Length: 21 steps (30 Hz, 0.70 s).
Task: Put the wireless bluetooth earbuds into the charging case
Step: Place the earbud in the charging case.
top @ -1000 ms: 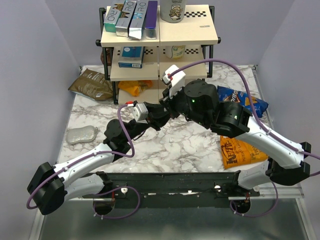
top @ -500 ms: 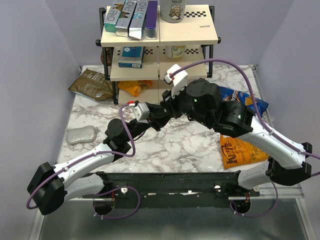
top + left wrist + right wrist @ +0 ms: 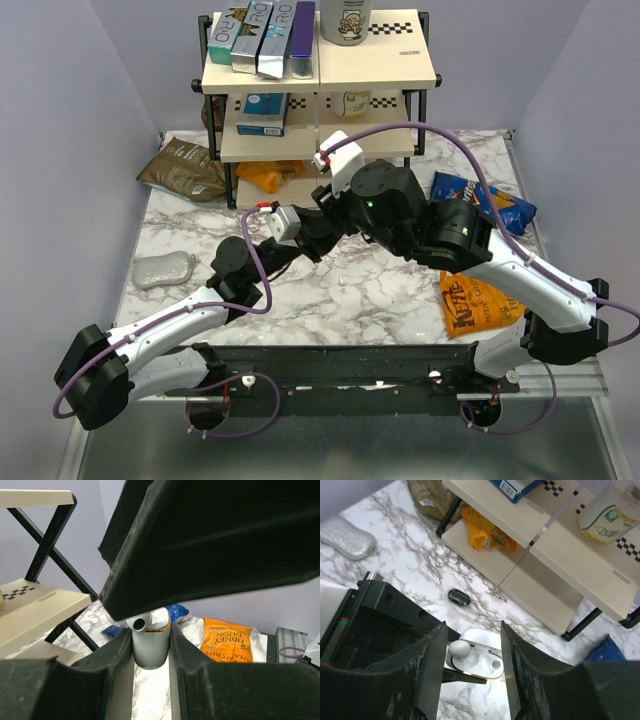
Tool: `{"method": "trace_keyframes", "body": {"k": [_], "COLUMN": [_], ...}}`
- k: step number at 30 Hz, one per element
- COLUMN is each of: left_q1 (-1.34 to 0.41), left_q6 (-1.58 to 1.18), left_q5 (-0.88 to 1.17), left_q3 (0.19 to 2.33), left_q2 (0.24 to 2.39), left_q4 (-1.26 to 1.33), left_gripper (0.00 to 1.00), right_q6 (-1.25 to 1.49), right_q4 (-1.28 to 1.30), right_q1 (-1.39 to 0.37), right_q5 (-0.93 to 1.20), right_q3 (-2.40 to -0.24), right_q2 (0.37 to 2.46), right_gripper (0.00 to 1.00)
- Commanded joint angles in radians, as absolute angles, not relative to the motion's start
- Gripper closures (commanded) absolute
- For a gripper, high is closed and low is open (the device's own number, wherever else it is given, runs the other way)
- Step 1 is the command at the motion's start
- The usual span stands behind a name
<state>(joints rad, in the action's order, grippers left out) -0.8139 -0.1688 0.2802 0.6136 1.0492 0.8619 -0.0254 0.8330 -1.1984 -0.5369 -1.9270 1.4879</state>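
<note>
My left gripper (image 3: 149, 631) is shut on the white charging case (image 3: 150, 650), holding it upright above the marble table with its lid open. In the right wrist view the case (image 3: 482, 662) shows a gold rim. A white earbud (image 3: 459, 649) sits in its left socket, and the right socket is empty. Seen from the left wrist, that earbud (image 3: 138, 624) pokes over the case's rim. My right gripper (image 3: 472, 630) hangs just above the case, open, one finger on each side. In the top view the left gripper (image 3: 318, 237) and right gripper (image 3: 335, 205) meet and hide the case.
A small glossy black oval object (image 3: 459, 597) lies on the marble near the shelf rack (image 3: 320, 80). An orange chip bag (image 3: 475, 303) and a blue bag (image 3: 480, 200) lie to the right. A brown bag (image 3: 183, 168) and a silver pouch (image 3: 163, 269) lie to the left.
The right arm's wrist has shifted a little to the left over the left gripper. The left arm has stayed put.
</note>
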Motion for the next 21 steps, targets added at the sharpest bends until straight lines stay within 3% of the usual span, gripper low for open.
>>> {"method": "trace_keyframes", "body": {"k": [1,21], "left_q1": [-0.818,-0.818], "left_q6": [-0.158,-0.152], "left_q5": [0.27,0.256], "left_q3": [0.643,0.641], "left_q2": [1.029,1.019], "left_q4": [0.861,0.861], "left_gripper": [1.0,1.0], "right_q6": [-0.046,-0.04], "right_q4": [0.885,0.871], "right_q1": [-1.215,-1.224], "right_q5": [-0.6,-0.618], "right_q3": [-1.942,-1.873], "right_q2": [1.499,1.463], "right_gripper": [0.43,0.43]}}
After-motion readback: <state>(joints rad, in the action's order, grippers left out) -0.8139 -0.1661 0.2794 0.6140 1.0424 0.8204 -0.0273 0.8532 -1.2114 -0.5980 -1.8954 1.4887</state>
